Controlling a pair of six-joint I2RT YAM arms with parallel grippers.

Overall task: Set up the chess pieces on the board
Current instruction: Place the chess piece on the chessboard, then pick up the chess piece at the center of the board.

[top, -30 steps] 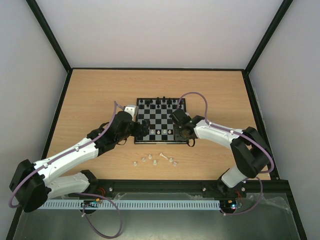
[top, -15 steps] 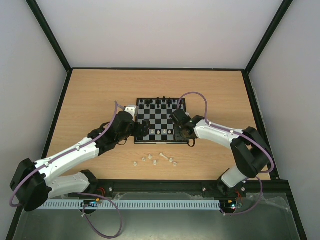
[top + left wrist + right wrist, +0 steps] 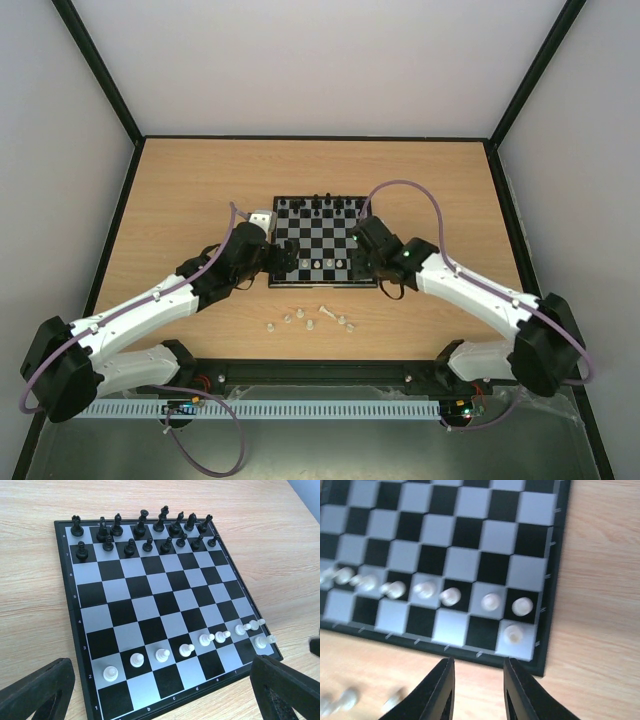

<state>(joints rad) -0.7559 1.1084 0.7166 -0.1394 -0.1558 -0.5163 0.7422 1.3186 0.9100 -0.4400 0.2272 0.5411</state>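
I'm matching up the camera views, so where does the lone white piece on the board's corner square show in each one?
Top external: hidden; the right gripper covers that corner of the board.
Left wrist: the corner piece sits lower right, near the board's edge.
Right wrist: near the bottom, right of centre.
Shared landmark: the white pawn row beside it.

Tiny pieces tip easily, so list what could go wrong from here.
The right gripper hangs close to the white corner piece and pawn row; a careless swing could topple them. One loose piece on the table lies on its side, so a grip may slip.
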